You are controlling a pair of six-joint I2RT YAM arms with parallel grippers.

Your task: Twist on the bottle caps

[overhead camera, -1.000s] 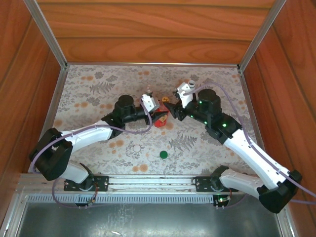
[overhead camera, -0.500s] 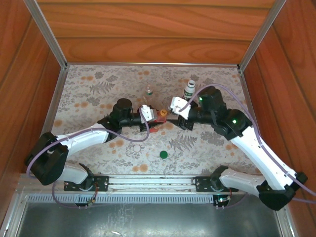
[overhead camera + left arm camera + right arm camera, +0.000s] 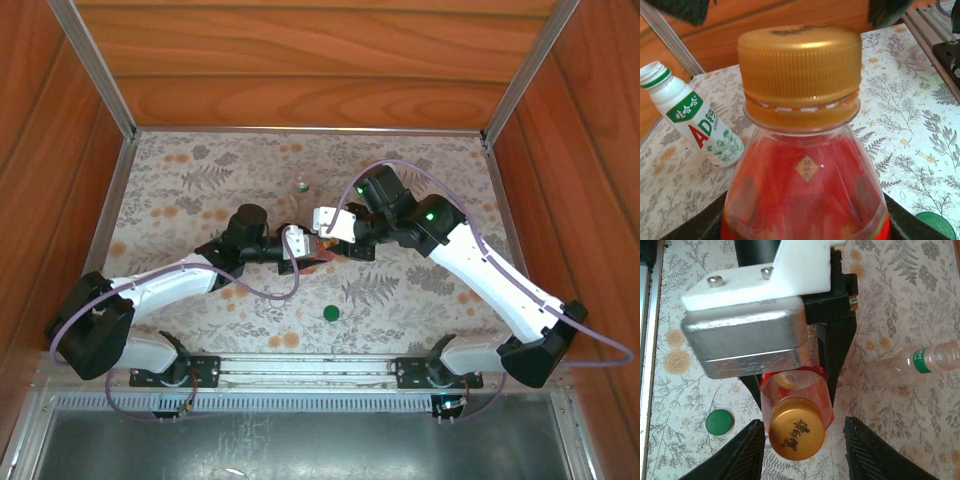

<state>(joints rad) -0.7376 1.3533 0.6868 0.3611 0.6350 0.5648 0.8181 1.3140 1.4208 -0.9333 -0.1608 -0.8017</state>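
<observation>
**Top external view.** The left gripper (image 3: 306, 252) is clamped on the body of the red bottle (image 3: 317, 261). The left arm stretches low from its base to the bottle. The right arm arches over and folds back, placing the right gripper (image 3: 326, 242) at the bottle's neck. A green cap (image 3: 331, 313) lies near the red bottle on the base side. The clear bottle (image 3: 302, 184) is beyond it.

**Left wrist view.** The gold cap (image 3: 800, 65) sits on the red bottle's neck. The white bottle (image 3: 692, 120), uncapped, is beyond the red bottle.

**Right wrist view.** The right fingers (image 3: 747, 452) straddle the gold cap with a gap on each side: the jaws are apart and grip nothing.

We judge the step in hand to be tightening this 1 cap. The next move calls for closing squarely on the ribbed cap, then turning it while the left gripper resists.
</observation>
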